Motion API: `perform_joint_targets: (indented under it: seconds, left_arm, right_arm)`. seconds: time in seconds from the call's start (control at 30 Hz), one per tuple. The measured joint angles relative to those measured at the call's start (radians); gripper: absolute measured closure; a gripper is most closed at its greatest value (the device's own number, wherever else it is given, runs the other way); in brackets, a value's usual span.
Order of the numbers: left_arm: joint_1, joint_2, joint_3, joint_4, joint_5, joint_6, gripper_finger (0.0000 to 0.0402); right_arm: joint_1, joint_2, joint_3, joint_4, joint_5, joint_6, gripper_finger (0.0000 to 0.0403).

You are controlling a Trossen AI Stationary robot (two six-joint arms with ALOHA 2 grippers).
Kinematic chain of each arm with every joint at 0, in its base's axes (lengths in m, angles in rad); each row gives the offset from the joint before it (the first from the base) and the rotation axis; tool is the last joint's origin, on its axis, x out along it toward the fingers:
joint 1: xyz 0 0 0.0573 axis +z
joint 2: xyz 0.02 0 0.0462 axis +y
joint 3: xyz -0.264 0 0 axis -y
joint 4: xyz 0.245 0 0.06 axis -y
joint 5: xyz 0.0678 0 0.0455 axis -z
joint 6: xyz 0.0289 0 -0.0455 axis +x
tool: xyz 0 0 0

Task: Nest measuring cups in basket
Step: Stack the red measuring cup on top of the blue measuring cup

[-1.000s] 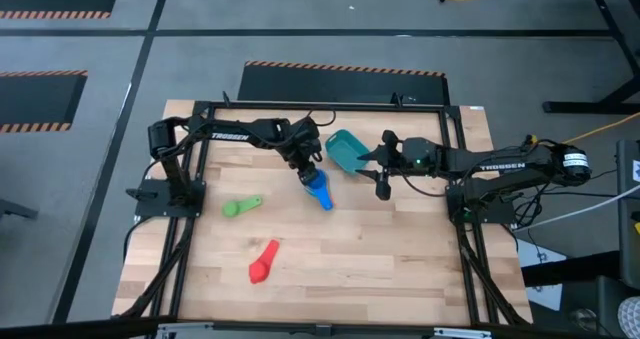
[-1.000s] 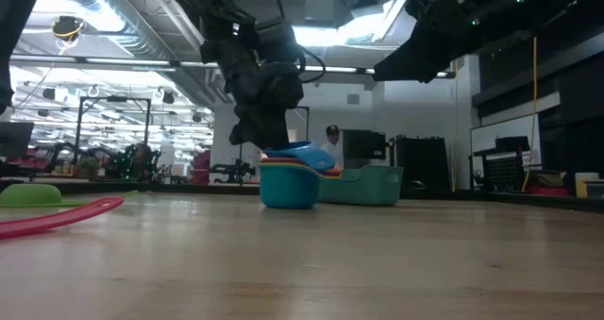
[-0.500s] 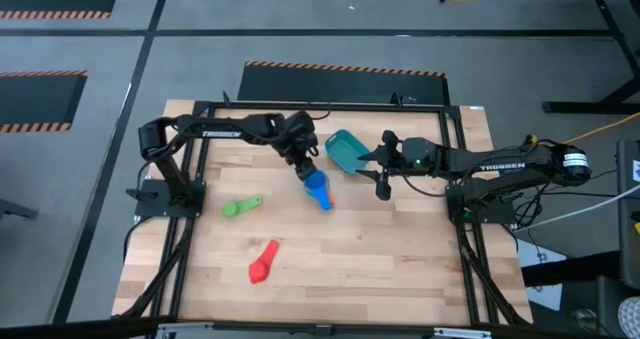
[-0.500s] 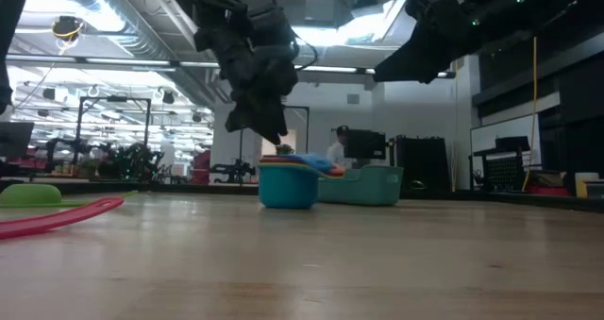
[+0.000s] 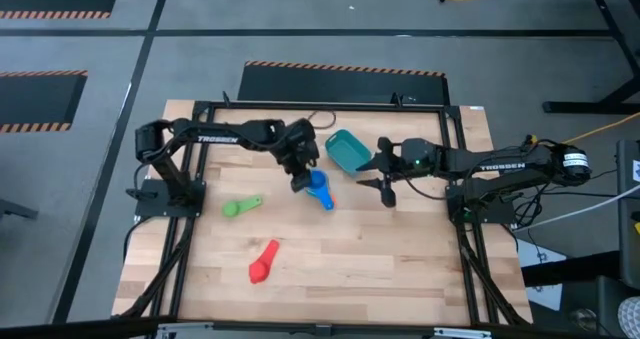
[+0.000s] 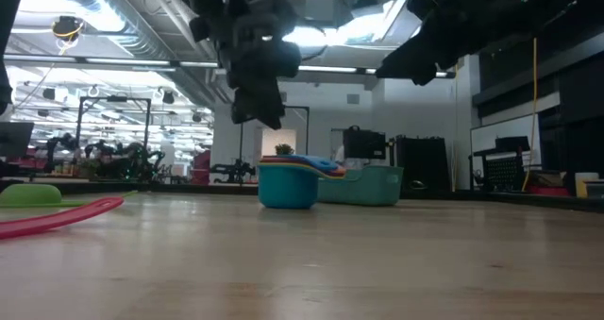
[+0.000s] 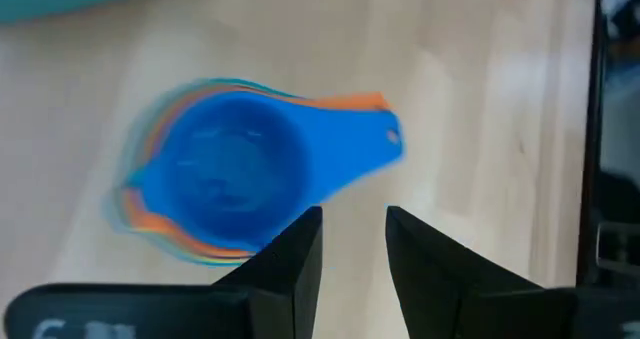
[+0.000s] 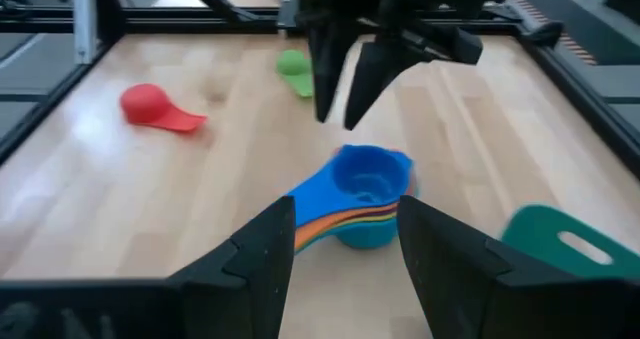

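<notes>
Blue-topped stack of nested measuring cups stands on the wooden surface, just beside the teal basket but outside it, while a green cup and a red cup lie well apart toward the left arm's side. Left gripper hangs just above the stack, jaws slightly apart and holding nothing. Right gripper hovers near the stack on the other side, jaws apart and empty.
</notes>
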Motion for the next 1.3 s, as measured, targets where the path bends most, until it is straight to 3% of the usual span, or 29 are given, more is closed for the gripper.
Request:
perform_joint_targets:
  seconds: [0.23, 0.5, 0.67, 1.0, 1.3]
  left_arm:
    - [-0.127, 0.000, 0.000, -0.035, 0.041, 0.018, 0.0296]
    - [-0.283, 0.001, 0.000, -0.153, 0.032, -0.178, 0.0296]
    - [-0.359, 0.001, 0.000, -0.174, 0.033, -0.150, 0.0296]
    - [-0.370, 0.001, -0.033, -0.272, 0.047, 0.092, 0.0296]
    - [-0.371, 0.002, -0.165, -0.139, 0.047, 0.078, 0.0296]
  right_arm:
    - [0.000, 0.000, 0.000, 0.000, -0.018, 0.016, 0.0221]
    - [0.000, 0.000, 0.000, 0.000, -0.018, 0.022, 0.0221]
    - [0.000, 0.000, 0.000, -0.004, -0.018, 0.021, 0.0221]
    - [0.000, 0.000, 0.000, -0.018, -0.017, 0.021, 0.0221]
    - [0.000, 0.000, 0.000, -0.018, -0.017, 0.022, 0.0221]
